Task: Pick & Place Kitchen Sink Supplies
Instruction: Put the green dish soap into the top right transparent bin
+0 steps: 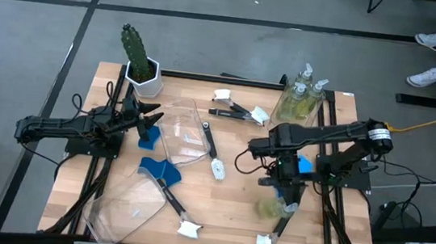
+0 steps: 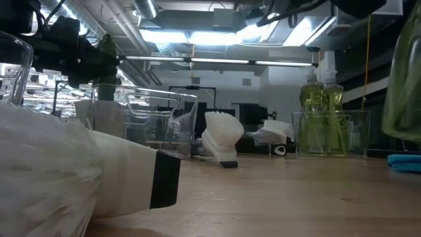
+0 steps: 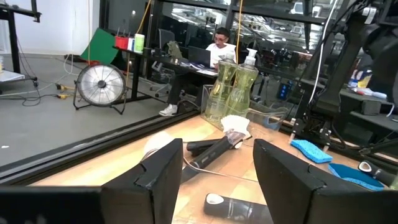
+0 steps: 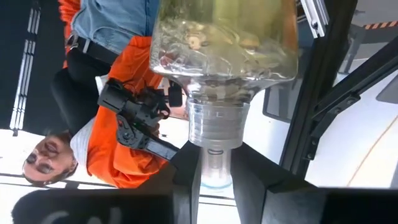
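My right gripper [image 4: 214,171] pinches a clear yellowish-green soap pump bottle [image 4: 224,68] by its neck; my left gripper [image 3: 217,171] waits spread, while black-handled, white-headed dish brushes [image 1: 213,152] and flat blue sponges [image 1: 153,167] lie unsorted.

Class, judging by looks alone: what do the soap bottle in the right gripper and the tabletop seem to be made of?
Soap bottle, in the right gripper: probably clear glossy plastic, since the yellowish liquid shows through and the neck is ribbed. Tabletop: pale wood or wood-look laminate, matte, with plank-like grain lines.
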Controlling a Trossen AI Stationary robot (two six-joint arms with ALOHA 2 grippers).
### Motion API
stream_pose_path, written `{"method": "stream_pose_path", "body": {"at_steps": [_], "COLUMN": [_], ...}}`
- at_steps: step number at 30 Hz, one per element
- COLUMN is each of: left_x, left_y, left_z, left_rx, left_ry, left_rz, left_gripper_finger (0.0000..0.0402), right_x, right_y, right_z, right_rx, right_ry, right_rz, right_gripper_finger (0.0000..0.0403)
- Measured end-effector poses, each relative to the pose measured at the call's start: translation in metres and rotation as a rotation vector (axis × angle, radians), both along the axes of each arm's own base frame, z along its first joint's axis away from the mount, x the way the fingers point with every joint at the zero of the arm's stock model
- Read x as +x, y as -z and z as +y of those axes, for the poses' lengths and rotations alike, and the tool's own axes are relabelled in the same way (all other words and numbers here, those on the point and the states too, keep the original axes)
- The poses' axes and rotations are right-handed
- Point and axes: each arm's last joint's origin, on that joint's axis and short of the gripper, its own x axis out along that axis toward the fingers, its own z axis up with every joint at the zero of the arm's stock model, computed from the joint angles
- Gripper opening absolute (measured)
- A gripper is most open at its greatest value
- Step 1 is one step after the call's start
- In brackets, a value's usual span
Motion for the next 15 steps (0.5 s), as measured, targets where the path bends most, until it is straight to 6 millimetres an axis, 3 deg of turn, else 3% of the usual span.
{"method": "stream_pose_path", "body": {"at_steps": [15], "left_x": [0.0], "left_y": [0.0], "left_z": [0.0], "left_rx": [0.0], "left_ry": [0.0], "left_rz": [0.0], "left_gripper_finger": [0.0191], "right_x": [0.0017], "right_y": [0.0019], "right_z": [-0.0044], "right_rx": [-0.051], "right_ry": [0.052], "right_rz": [0.155], "right_gripper_finger": [0.0067]}}
